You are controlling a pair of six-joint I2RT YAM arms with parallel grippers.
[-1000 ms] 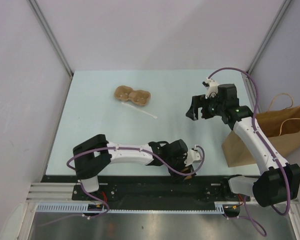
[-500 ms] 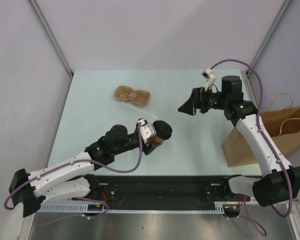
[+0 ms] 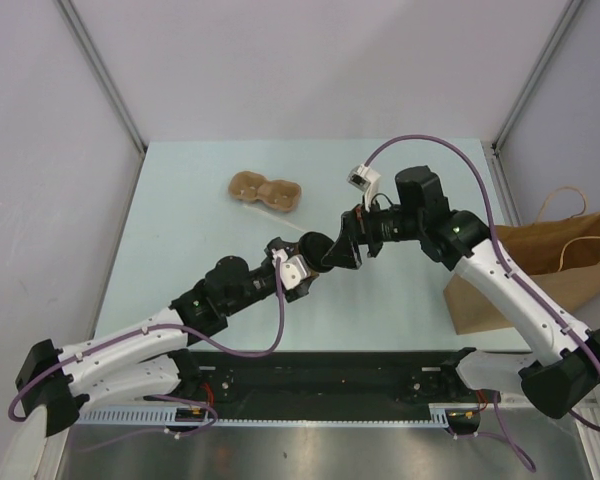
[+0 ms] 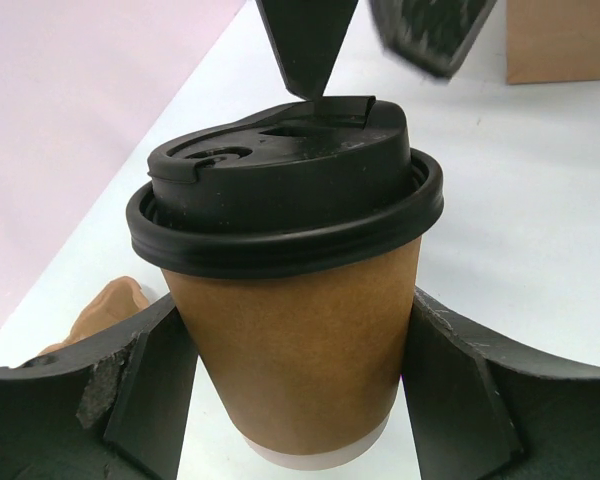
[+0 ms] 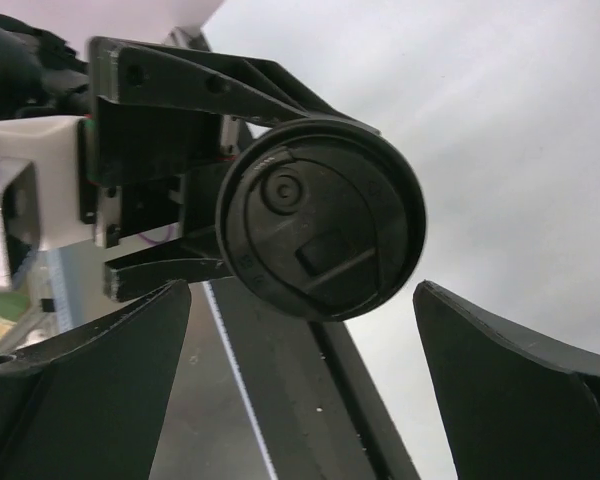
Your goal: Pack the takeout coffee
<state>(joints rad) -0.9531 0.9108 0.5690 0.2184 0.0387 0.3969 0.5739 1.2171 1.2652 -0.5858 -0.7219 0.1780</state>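
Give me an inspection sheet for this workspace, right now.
Surface: pale table, matte.
Job's things: takeout coffee, black lid on, in the left gripper.
Clutter: cup carrier, thin white stick beside it.
Grippers: left shut on the coffee; right gripper open, fingers flanking the lid without touching.
Cables: purple cables loop along both arms.
Surroundings: plain walls, metal posts, paper bag by the table's right edge.
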